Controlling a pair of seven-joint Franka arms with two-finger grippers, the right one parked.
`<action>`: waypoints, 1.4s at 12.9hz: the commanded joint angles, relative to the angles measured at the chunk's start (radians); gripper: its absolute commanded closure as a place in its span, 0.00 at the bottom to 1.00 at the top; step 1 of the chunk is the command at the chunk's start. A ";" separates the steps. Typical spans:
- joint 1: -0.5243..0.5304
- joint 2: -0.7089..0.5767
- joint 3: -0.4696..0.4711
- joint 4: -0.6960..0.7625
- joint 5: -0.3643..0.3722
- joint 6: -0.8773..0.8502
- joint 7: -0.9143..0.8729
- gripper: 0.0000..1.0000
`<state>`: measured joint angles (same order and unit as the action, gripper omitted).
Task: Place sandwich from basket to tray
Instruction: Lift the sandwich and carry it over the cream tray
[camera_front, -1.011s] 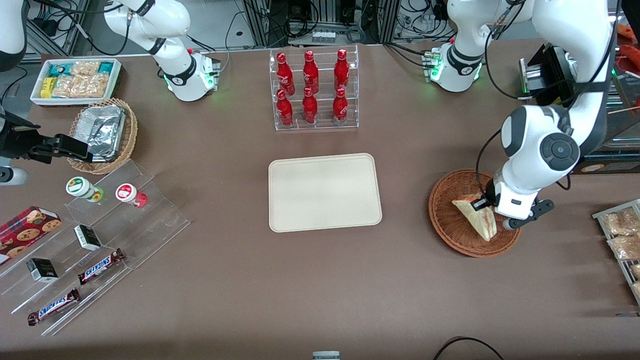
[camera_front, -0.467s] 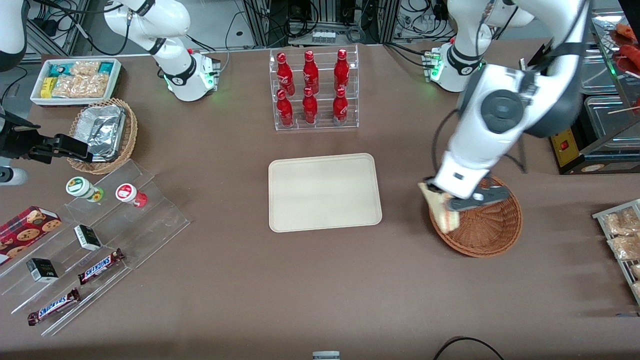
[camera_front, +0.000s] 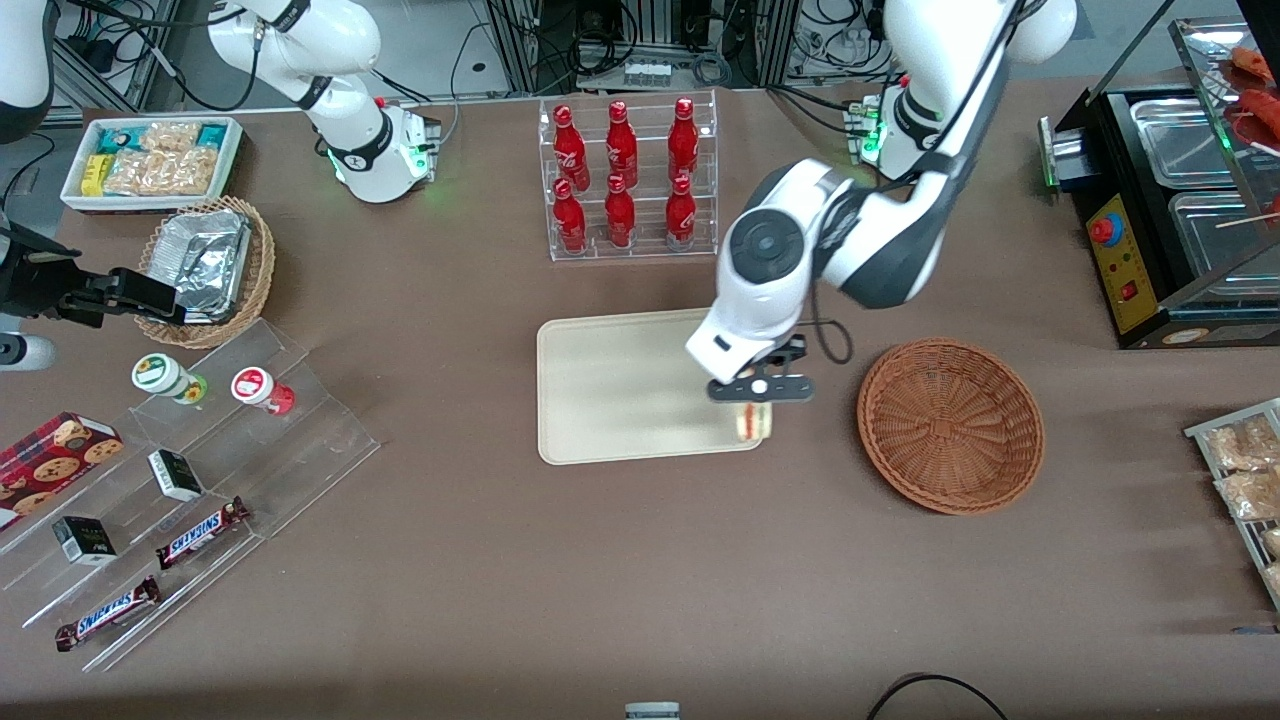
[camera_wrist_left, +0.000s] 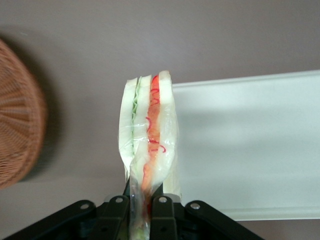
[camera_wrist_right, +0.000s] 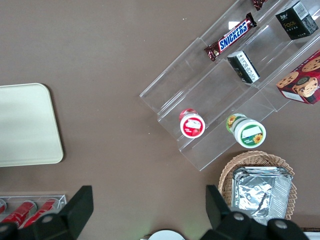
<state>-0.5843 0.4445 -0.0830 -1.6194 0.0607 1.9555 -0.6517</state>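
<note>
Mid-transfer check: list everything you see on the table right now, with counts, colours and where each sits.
sandwich: 1, white, red-green filling, held over tray's edge nearest the basket
tray: 1, cream, table middle
basket: 1, reddish-brown, beside tray toward working arm's end
cola bottles: 6, red, clear rack farther from camera than tray
Snickers bars: 2, brown, clear stepped stand toward parked arm's end
foil container: 1, silver, tan wicker basket
gripper: 1, black, shut on sandwich above tray's edge
</note>
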 joint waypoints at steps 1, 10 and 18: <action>-0.066 0.095 0.014 0.069 -0.010 0.052 -0.061 1.00; -0.193 0.233 0.016 0.113 -0.001 0.160 -0.180 1.00; -0.210 0.244 0.019 0.115 0.004 0.155 -0.175 0.01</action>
<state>-0.7822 0.6903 -0.0805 -1.5304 0.0585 2.1270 -0.8130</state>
